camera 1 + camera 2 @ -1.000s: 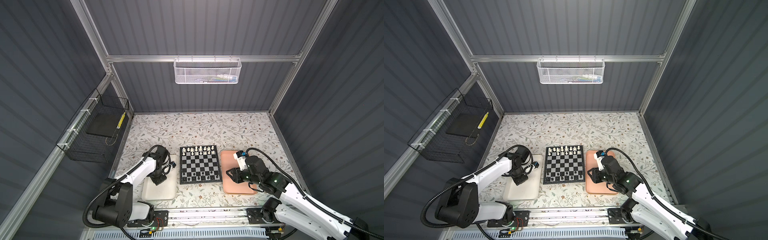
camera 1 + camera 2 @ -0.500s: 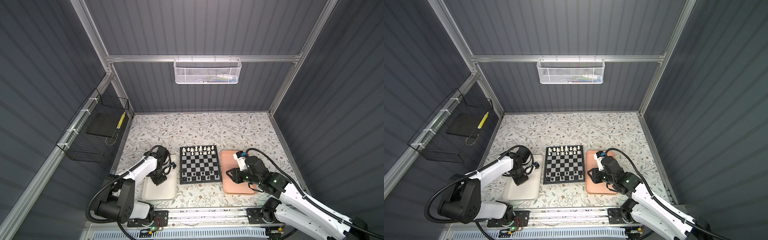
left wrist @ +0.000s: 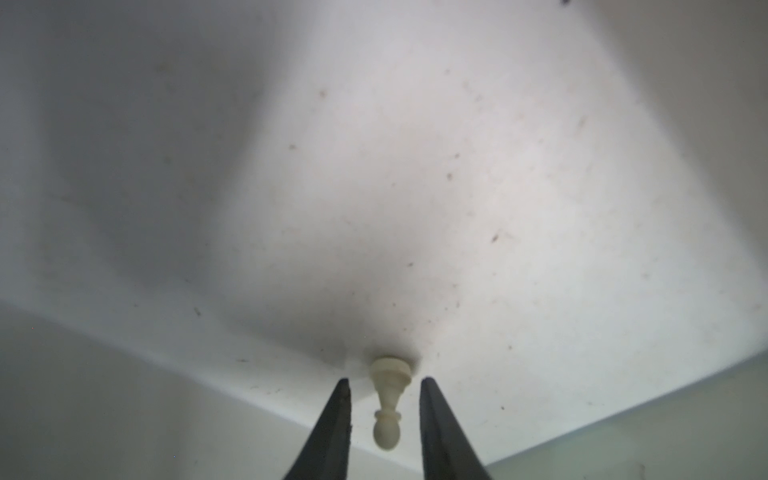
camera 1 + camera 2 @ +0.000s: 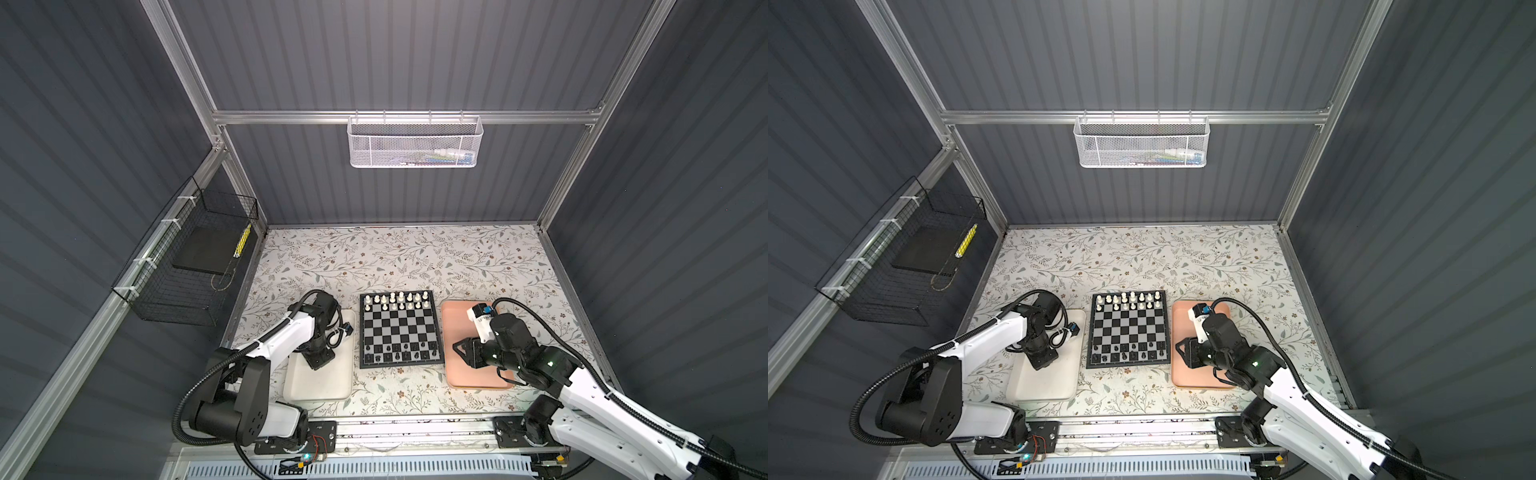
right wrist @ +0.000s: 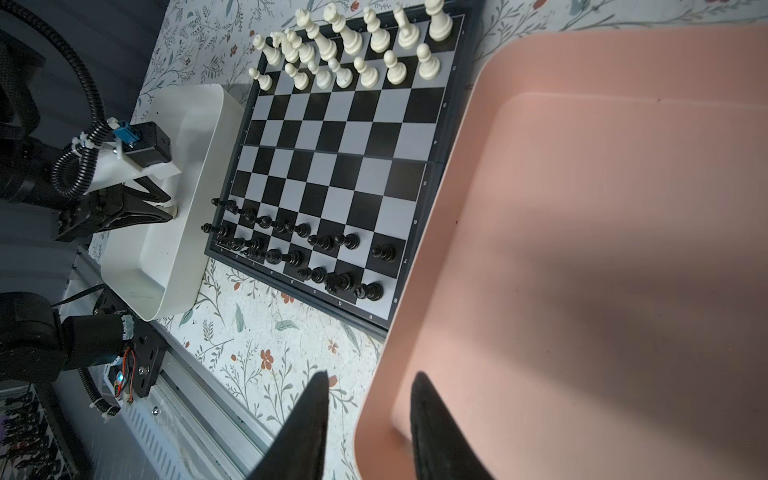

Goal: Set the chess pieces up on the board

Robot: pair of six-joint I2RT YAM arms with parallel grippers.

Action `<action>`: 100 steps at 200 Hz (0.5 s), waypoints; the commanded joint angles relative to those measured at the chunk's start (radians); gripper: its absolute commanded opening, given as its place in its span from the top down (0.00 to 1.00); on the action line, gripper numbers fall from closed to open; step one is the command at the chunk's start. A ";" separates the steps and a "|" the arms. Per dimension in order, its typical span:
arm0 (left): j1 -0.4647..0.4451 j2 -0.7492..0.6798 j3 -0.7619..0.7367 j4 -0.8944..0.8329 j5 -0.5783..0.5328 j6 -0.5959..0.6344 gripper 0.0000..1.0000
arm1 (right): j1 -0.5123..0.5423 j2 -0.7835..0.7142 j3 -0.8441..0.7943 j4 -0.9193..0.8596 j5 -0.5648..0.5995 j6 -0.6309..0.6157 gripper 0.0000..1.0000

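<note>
Left wrist cam: my left gripper (image 3: 384, 379) has its jaws spread, with a cream pawn (image 3: 386, 399) loose between the fingers (image 3: 332, 424) and a gap on both sides. The pawn's long axis runs along the fingers, round head toward the camera, base away against the white tray (image 3: 415, 166) floor. I honestly can't tell if it's standing or lying. That tray sits just left of the board (image 4: 399, 332). My right gripper (image 5: 370, 374) is parted too, straddling the pink tray (image 5: 582, 208) rim and pinching nothing.
</note>
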 commanded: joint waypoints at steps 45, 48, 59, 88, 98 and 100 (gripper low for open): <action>0.007 -0.064 -0.010 -0.023 0.004 -0.021 0.67 | 0.000 -0.008 -0.013 0.002 0.002 0.001 0.64; 0.007 -0.066 -0.010 -0.023 0.003 -0.021 0.67 | 0.000 -0.008 -0.011 0.003 0.002 0.000 0.64; 0.008 -0.071 -0.015 -0.024 0.000 -0.024 0.68 | 0.000 -0.011 -0.010 -0.003 0.002 -0.002 0.64; 0.007 -0.084 -0.028 -0.022 0.019 -0.043 0.68 | 0.000 -0.021 -0.017 -0.003 0.004 0.003 0.64; 0.007 -0.084 -0.034 -0.023 0.024 -0.049 0.69 | 0.000 -0.023 -0.019 -0.003 0.004 0.004 0.64; 0.007 -0.085 -0.037 -0.023 0.025 -0.050 0.68 | 0.000 -0.023 -0.020 -0.003 0.004 0.004 0.64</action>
